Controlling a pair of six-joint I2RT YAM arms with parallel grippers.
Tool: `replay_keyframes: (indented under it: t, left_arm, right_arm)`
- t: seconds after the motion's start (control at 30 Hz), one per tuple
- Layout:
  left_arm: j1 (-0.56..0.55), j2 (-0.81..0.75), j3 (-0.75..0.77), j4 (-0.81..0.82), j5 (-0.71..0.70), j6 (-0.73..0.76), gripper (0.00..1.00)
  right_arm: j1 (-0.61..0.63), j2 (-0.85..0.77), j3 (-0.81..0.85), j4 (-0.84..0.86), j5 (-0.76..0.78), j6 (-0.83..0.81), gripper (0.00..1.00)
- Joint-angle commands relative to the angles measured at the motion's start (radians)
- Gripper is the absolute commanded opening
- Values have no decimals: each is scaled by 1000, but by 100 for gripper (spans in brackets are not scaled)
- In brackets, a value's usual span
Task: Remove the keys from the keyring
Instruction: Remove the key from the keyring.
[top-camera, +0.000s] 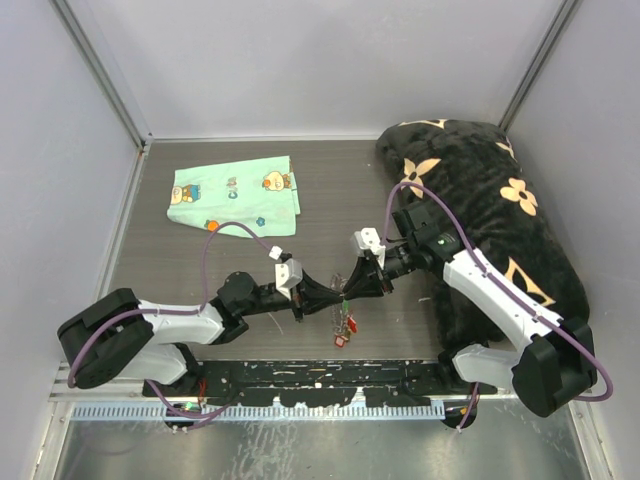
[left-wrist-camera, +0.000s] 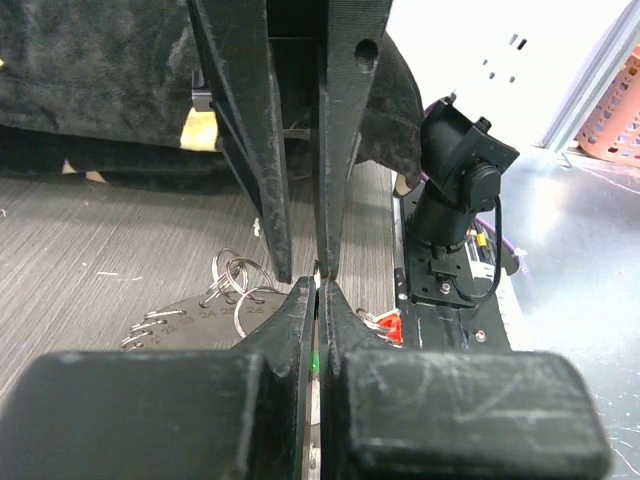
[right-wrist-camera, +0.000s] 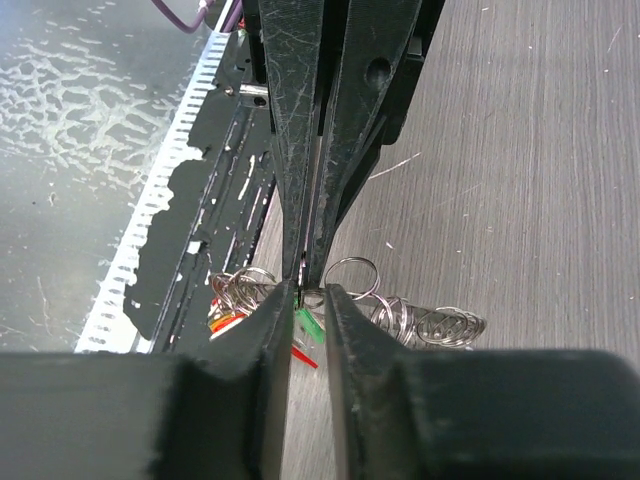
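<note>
Right in the middle of the grey table (top-camera: 200, 270), the left gripper (top-camera: 333, 292) and the right gripper (top-camera: 352, 284) meet tip to tip. They touch at one spot, just above the bunch of keys (top-camera: 346, 326).

The left gripper's fingers (left-wrist-camera: 290, 310) are squeezed together with only a very thin line between them. The right gripper's fingers (right-wrist-camera: 275, 320) are almost together too, with a small gap. A bit of silver wire from the keyring (right-wrist-camera: 312, 297) sits right at their tips. Both grippers look like they are pinching the keyring at that same spot.

The keyring and its keys are under the tips, close to the near edge of the table. I cannot tell if the bunch hangs or lies flat. A green key head (right-wrist-camera: 310, 326) peeks through the gap of the right fingers. A red key head (left-wrist-camera: 390, 325) shows beside the left fingers. Small silver rings (left-wrist-camera: 235, 275) and a flat round metal plate (left-wrist-camera: 190, 320) with tiny numbers lie on one side. Little silver coils (right-wrist-camera: 440, 325) lie on the other side.

Far back on the left lies a mint-green cloth (top-camera: 235, 195) with cartoon pictures. A black fluffy blanket (top-camera: 490, 200) with beige flowers fills the right side, under the right arm.
</note>
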Motion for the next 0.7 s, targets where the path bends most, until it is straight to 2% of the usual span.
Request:
replay_keyframes:
  t: [0.0,0.2,0.27,0.33,0.43,0.47,0.57,0.67]
  left_arm:
    - [-4,-10,48,123,-17,8,0]
    - [-4,-23,38,124,-32,11,0]
    - [-5,-27,37,124,-37,11,0]
    - [-5,-26,39,124,-39,10,0]
    - [-5,-27,37,126,-40,6,2]
    - [-4,-30,31,130,-38,3,5]
    - [-4,-48,2,147,-39,-4,29]
    - [-5,-114,-32,136,-37,3,43]
  right_arm:
    - [13,-18,-2,47,7,34,20]
    - [18,-20,-4,50,35,36,17]
    - [18,-21,-2,50,33,36,11]
    - [19,-22,0,47,23,35,2]
    - [18,-26,15,13,14,-1,1]
    - [19,-28,21,-3,16,-20,1]
    - [18,-33,41,-68,32,-118,1]
    - [18,-41,56,-135,40,-213,1]
